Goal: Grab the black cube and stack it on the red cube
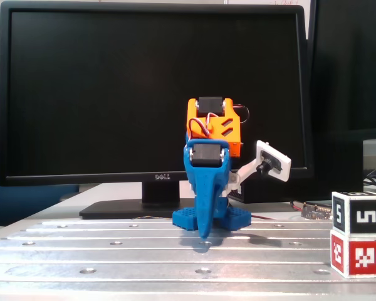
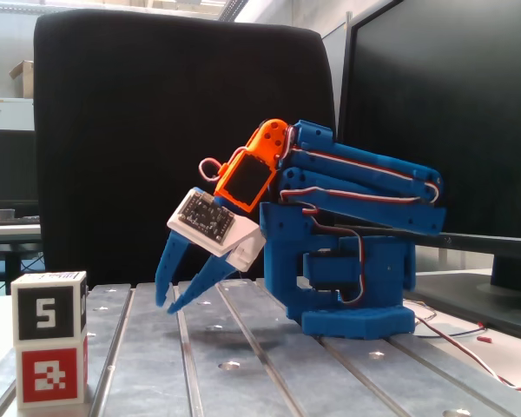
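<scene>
The black cube with a "5"-like marker sits squarely on top of the red cube at the right front of the metal table. In the other fixed view the black cube and the red cube stand as a stack at the lower left. The blue gripper points down with its tips just above the table, well to the left of the stack. In the other fixed view the gripper hangs from the folded arm, its fingers meeting at the tips and holding nothing, apart from the cubes.
The arm's blue base is mounted on the slotted metal table. A white camera module sits on the wrist. A Dell monitor stands behind, a black chair back beyond. Loose wires lie by the base.
</scene>
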Tool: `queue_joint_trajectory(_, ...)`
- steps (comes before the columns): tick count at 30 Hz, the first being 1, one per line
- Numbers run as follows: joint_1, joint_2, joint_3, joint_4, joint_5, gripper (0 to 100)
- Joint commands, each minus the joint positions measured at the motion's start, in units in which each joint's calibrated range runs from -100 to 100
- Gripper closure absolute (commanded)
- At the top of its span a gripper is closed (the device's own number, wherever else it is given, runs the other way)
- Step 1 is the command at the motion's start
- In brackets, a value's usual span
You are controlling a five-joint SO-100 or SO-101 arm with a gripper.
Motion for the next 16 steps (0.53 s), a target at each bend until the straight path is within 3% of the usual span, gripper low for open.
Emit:
queue_joint_trajectory(1, 0.3, 0.6, 0.0, 1.1, -0.1, 97)
queue_joint_trajectory(16, 0.0, 0.6, 0.0, 1.1, 0.0, 97)
